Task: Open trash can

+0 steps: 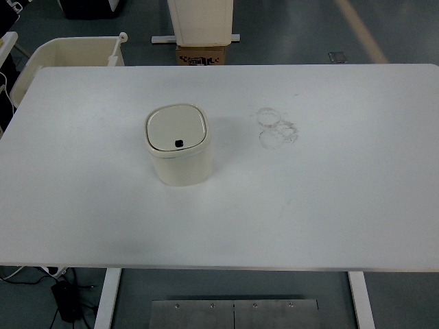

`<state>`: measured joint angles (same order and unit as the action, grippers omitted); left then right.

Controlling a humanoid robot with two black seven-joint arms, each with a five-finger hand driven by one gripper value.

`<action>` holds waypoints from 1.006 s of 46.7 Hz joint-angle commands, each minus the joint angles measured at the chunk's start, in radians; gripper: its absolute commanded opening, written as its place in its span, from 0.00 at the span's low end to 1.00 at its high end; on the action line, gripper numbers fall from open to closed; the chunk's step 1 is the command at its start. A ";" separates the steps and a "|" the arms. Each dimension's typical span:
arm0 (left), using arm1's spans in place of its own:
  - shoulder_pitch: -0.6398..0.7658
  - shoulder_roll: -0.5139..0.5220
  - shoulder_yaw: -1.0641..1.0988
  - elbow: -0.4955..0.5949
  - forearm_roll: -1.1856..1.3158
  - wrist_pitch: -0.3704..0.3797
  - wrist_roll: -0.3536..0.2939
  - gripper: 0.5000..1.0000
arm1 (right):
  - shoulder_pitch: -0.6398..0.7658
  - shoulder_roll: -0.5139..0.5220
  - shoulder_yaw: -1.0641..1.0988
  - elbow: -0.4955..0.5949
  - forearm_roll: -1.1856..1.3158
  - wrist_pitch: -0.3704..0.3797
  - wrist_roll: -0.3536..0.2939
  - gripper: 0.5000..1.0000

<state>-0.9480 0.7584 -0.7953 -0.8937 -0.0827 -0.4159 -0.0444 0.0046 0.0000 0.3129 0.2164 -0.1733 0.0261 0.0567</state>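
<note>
A small cream trash can (178,146) stands upright on the white table (309,205), left of the middle. Its square lid (177,128) lies flat and closed, with a small black button (179,143) near the front edge. Neither of my hands nor either arm shows anywhere in the top view.
Faint ring marks (276,128) stain the table right of the can. Behind the table's far edge stand a cream plastic bin (65,56) at left and a cardboard box (202,54) under a white unit. Cables and a black adapter (65,298) lie on the floor at lower left.
</note>
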 commanded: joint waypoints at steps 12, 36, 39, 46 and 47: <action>-0.093 0.105 0.097 -0.142 0.103 0.002 0.055 1.00 | 0.000 0.000 0.000 0.000 0.000 0.000 0.000 0.99; -0.314 0.183 0.285 -0.386 0.314 -0.050 0.204 1.00 | 0.000 0.000 0.000 0.000 0.000 0.000 0.002 0.99; -0.334 0.190 0.285 -0.409 0.351 -0.105 0.227 1.00 | 0.000 0.000 0.000 0.000 0.000 0.000 0.000 0.99; -0.362 0.193 0.311 -0.444 0.478 -0.162 0.242 1.00 | 0.000 0.000 0.000 0.000 0.000 0.000 0.002 0.99; -0.362 0.191 0.315 -0.447 0.492 -0.162 0.242 1.00 | 0.000 0.000 0.000 0.000 0.000 0.000 0.000 0.98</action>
<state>-1.3081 0.9529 -0.4928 -1.3316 0.3616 -0.5744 0.1975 0.0045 0.0000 0.3129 0.2163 -0.1733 0.0260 0.0563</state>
